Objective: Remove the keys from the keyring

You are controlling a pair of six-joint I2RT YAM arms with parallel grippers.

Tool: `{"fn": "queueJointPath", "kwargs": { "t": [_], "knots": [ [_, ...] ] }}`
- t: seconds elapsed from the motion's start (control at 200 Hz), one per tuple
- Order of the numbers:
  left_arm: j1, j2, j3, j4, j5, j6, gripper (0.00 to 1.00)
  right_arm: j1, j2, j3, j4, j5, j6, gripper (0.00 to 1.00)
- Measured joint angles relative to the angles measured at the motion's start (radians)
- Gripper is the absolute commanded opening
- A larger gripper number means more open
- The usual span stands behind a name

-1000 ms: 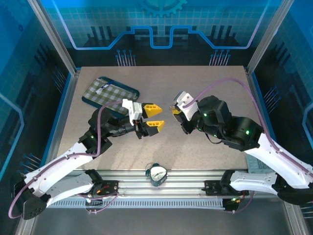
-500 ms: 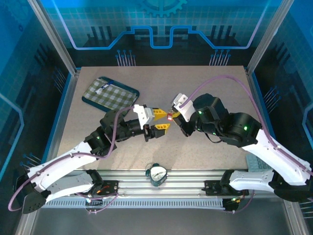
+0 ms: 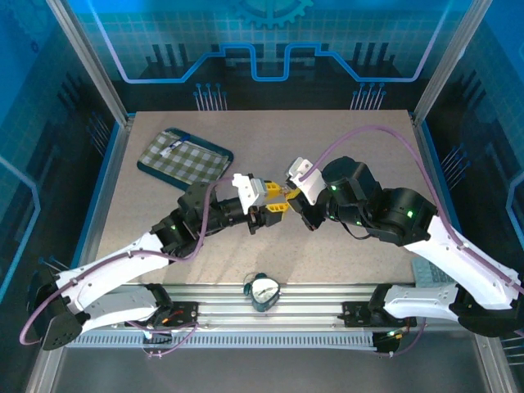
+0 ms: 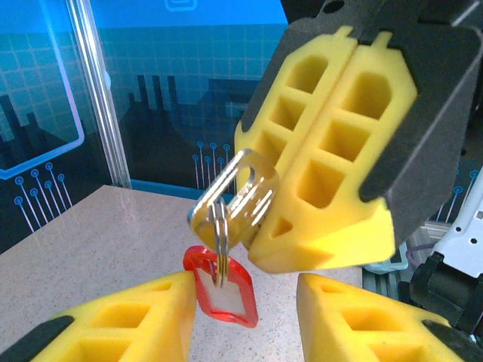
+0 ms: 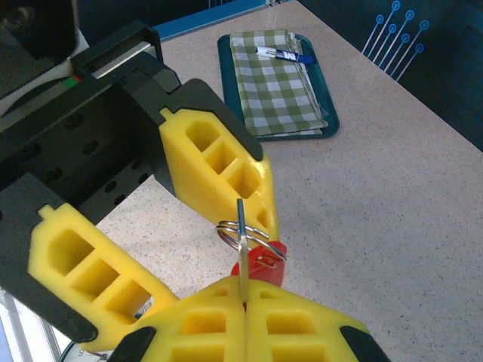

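Key [image 5: 240, 264] in right hand [image 5: 243, 292]

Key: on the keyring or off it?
On. The wire loop of the keyring passes through the head of the key, which the shut right end effector pinches.

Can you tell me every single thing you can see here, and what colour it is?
key: 1, shiny metal, pinched in the right jaws above the middle of the table
keyring: 1, red tag on a thin metal ring, hanging from the key between the left jaws
tray: 1, teal, far left of the table
cloth: 1, green and white checks, folded in the tray
pen: 1, blue and white, on the cloth
dial: 1, white face, on the near rail
table: 1, speckled beige
arms: 2, white and black, meeting in the middle
left jaws: yellow, open
right jaws: yellow, shut on the key
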Motion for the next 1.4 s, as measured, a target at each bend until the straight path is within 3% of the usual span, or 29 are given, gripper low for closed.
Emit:
{"fn": "queueJointPath", "kwargs": {
  "t": [0.215, 0.365, 0.49, 0.74, 0.89, 1.175, 1.4],
  "knots": [
    [0.0, 0.003, 0.004, -0.001, -0.003, 0.0, 0.44, 0.0, 0.0, 0.0, 0.0, 0.0, 0.0, 0.0],
    [0.0, -0.002, 0.004, -0.006, -0.002, 0.014, 0.34, 0.0, 0.0, 0.0, 0.0, 0.0, 0.0, 0.0],
    [-0.004, -0.013, 0.004, -0.012, 0.0, 0.017, 0.43, 0.0, -0.001, 0.0, -0.001, 0.0, 0.0, 0.0],
    [-0.004, -0.049, 0.004, -0.006, -0.002, 0.015, 0.35, 0.0, -0.001, 0.0, -0.021, -0.001, 0.0, 0.0],
    [-0.004, -0.048, 0.005, -0.003, -0.001, 0.015, 0.35, 0.0, -0.004, 0.0, -0.023, -0.005, 0.001, 0.0],
    [-0.003, -0.033, 0.014, 0.0, -0.01, 0.016, 0.03, 0.0, -0.021, 0.0, -0.032, -0.008, 0.004, 0.0],
    [-0.003, -0.029, 0.016, 0.0, -0.009, 0.017, 0.0, -0.004, -0.025, 0.0, -0.034, -0.004, 0.006, 0.0]
  ]
}}
